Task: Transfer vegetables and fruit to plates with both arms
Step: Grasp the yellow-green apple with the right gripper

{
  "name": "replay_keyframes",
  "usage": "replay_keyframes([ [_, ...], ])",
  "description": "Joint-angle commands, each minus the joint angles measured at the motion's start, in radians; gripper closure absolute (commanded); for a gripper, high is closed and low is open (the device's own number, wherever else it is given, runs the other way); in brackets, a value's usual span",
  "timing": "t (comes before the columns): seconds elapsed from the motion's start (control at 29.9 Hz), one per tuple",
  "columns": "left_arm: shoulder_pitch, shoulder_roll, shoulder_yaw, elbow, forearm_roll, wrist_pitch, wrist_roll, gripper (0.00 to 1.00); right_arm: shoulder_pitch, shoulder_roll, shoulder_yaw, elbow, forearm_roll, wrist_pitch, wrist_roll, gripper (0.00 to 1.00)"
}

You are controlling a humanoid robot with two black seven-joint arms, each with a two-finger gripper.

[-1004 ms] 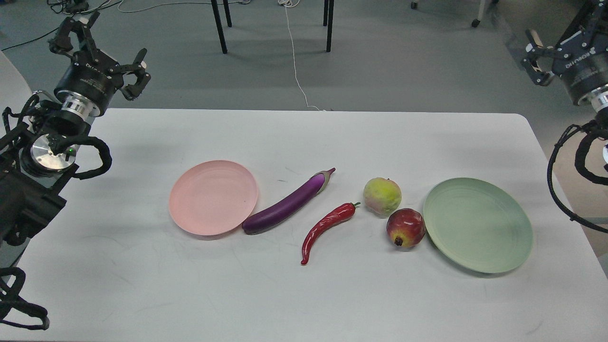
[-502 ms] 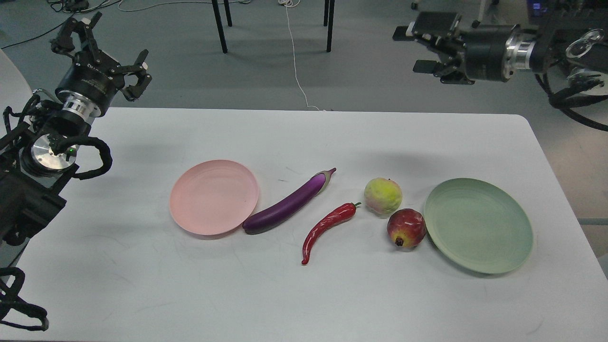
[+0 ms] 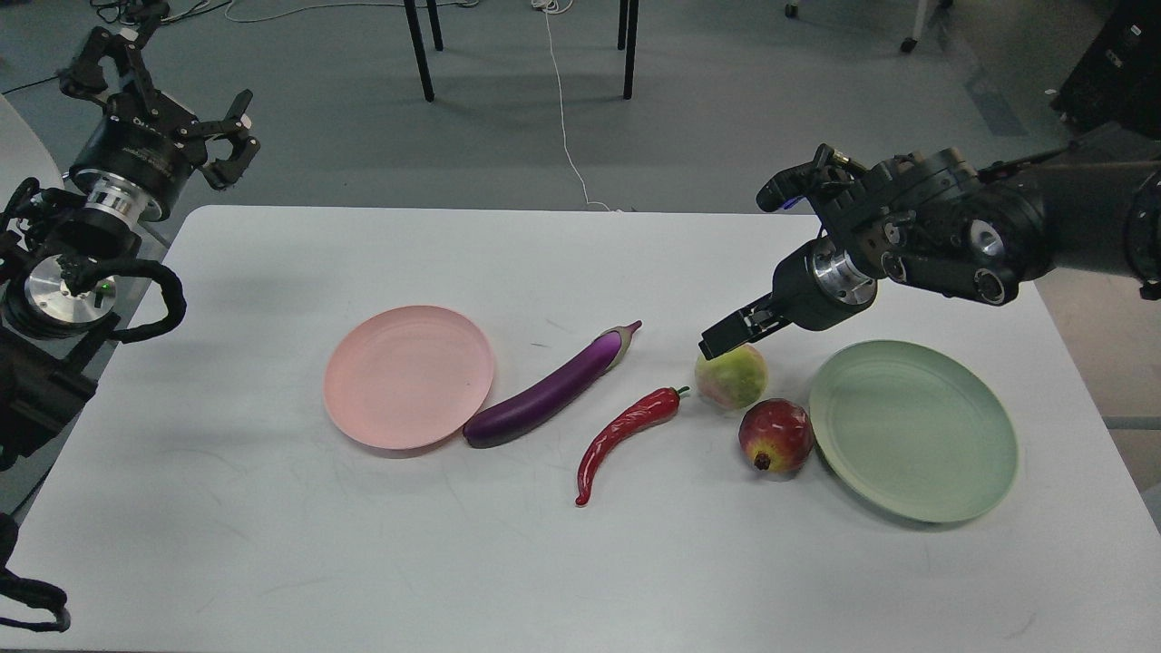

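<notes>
Nothing has yet been placed on either plate; the yellow-green fruit is taken as the landmark, lying on the white surface about midway between the plates, nearer the green one. The right end effector is seen directly above and just behind this fruit, close to its top; whether its fingers are spread or closed cannot be told, since they are seen dark and nearly end-on. The dark red fruit lies just in front and to the right of the landmark, against the rim of the green plate; the red chili pepper lies just to its left, stem end near it; the purple eggplant lies further left, its blunt end against the pink plate. The left end effector is held open, well to the left and beyond the surface's far edge.

A glancing contact is judged the main risk; the round fruit could be rolled into the red fruit or the chili by an off-centre descent; a smooth curved skin could also slip from a shallow pinch; the plate could be nudged if the fruit is pushed rightward.
</notes>
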Motion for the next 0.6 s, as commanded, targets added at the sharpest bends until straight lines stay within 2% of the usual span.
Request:
replay_keyframes([
  [0.0, 0.0, 0.002, -0.001, 0.0, 0.001, 0.0, 0.002, 0.02, -0.022, 0.04, -0.016, -0.042, -0.004, -0.002, -0.001, 0.03],
  [0.33, 0.0, 0.01, 0.002, 0.0, 0.003, 0.0, 0.003, 0.02, -0.106, 0.118, -0.039, -0.122, 0.003, -0.002, -0.001, 0.07],
  [0.57, 0.002, 0.007, 0.004, 0.002, 0.004, 0.0, 0.003, 0.02, -0.156, 0.129, -0.073, -0.159, -0.007, -0.026, 0.002, 0.11],
])
